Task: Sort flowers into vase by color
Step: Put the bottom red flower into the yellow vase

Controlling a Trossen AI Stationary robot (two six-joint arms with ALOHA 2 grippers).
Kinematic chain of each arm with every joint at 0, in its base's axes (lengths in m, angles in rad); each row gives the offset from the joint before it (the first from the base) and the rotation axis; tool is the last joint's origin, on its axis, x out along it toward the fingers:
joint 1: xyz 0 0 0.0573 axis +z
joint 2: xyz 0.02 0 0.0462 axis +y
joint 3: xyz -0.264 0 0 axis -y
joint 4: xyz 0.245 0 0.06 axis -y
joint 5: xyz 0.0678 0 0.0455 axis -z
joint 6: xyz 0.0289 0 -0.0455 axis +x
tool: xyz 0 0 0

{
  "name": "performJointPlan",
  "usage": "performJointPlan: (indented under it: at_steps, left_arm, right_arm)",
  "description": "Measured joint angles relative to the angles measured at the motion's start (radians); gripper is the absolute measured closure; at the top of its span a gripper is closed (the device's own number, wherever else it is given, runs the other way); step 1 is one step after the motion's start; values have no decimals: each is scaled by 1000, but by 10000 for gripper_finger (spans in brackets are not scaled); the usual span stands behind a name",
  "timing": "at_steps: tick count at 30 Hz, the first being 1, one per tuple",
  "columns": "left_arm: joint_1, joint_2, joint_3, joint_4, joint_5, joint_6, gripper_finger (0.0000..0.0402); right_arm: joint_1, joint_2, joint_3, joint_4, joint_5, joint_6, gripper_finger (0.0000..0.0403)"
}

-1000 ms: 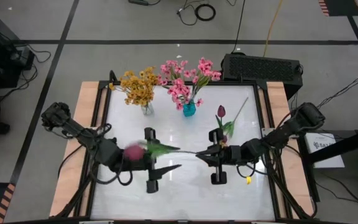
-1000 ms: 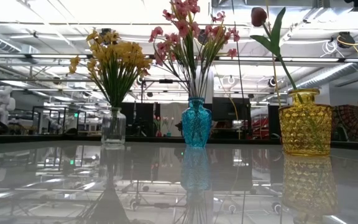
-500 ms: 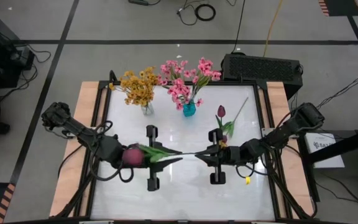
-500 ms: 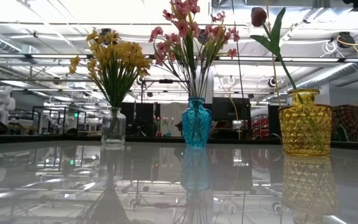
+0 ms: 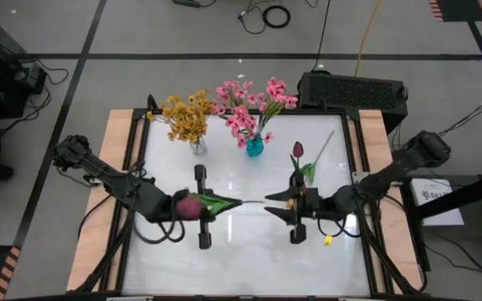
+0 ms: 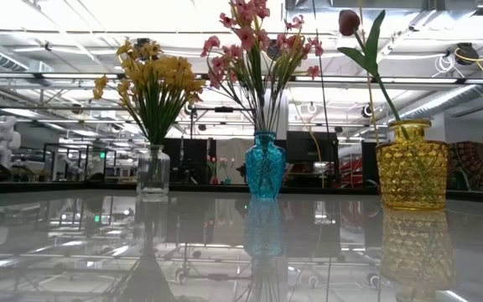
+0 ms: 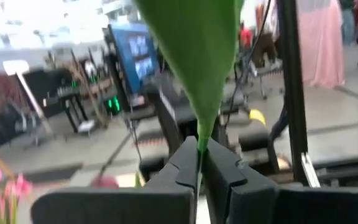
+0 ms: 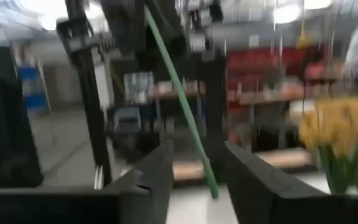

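Note:
A dark magenta tulip (image 5: 189, 206) lies level between my two grippers, its bud over my left gripper's body, its leaves (image 5: 217, 203) and thin stem (image 5: 253, 203) pointing toward the table's right. My left gripper (image 5: 223, 204) is shut on it. My right gripper (image 5: 271, 205) stands open, and the stem's free end (image 8: 211, 182) hangs between its fingers without touching them. At the far side stand a clear vase (image 6: 153, 170) with yellow flowers (image 5: 186, 115), a blue vase (image 6: 264, 166) with pink flowers (image 5: 249, 104) and a yellow vase (image 6: 412, 164) with another tulip (image 5: 298, 150). My left gripper pinches the tulip between its two fingertips where a broad green leaf narrows to a point (image 7: 199, 144); whether the stem is in the pinch too, I cannot tell. The fingers reach level from the table's left, along the flower. The stem juts out past them toward my right gripper.
The three vases stand in a row along the table's far half. A black box (image 5: 354, 90) sits behind the far right corner. Bare white tabletop (image 5: 249, 259) lies near the front edge.
My left gripper has shut on the tulip and shifted a little toward the table's far side. My right gripper has opened, let go of the stem's end and sunk slightly.

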Motion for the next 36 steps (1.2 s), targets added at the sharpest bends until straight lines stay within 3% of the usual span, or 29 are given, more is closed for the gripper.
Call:
performJointPlan:
  at_steps: [5,12,20,28,32,36]
  left_arm:
    - [33,-12,0,-172,6,-153,390]
    - [104,26,0,-281,130,-315,391]
    - [117,68,0,-287,184,-337,392]
    - [116,68,0,-338,186,-367,385]
    - [116,68,0,-338,185,-366,383]
    - [117,68,0,-342,184,-366,381]
  right_arm:
    - [0,-139,100,-441,0,143,233]
    - [0,-55,336,-642,-5,27,225]
    - [-39,110,496,-645,-4,-65,225]
    - [-88,155,509,-634,-70,-57,230]
    - [-103,171,510,-614,-89,-50,262]
    - [-107,178,510,-603,-92,-53,327]
